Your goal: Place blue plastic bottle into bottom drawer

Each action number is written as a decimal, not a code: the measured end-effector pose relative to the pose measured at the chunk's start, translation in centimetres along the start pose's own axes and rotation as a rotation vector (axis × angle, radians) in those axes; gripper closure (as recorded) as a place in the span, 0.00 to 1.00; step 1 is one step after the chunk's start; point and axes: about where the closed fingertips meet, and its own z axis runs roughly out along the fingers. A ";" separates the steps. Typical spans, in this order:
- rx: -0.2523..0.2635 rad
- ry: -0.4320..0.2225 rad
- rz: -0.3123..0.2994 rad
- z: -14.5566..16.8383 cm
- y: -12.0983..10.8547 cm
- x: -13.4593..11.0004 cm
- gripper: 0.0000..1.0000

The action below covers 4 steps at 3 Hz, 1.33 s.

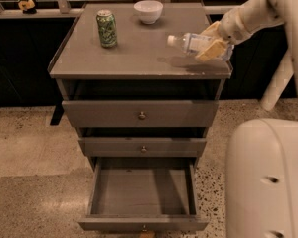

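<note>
The blue plastic bottle [191, 42], clear with a white cap pointing left, is held lying sideways a little above the right side of the cabinet top [134, 48]. My gripper [211, 41] is shut on the bottle, its tan fingers [212, 49] clamped around the body. The bottle's shadow falls on the top below it. The bottom drawer [141, 195] is pulled open and its box is empty, directly below and in front of the cabinet.
A green patterned can [107, 28] stands at the top's back left. A white bowl [148, 11] sits at the back centre. The two upper drawers [141, 114] are closed. My arm's white body [265, 177] fills the lower right.
</note>
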 end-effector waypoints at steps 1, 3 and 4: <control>0.207 -0.036 -0.068 -10.1 -0.3 0.4 1.00; 0.312 -0.055 -0.077 -15.1 0.3 -0.4 1.00; 0.291 -0.026 -0.114 -14.5 0.8 -0.8 1.00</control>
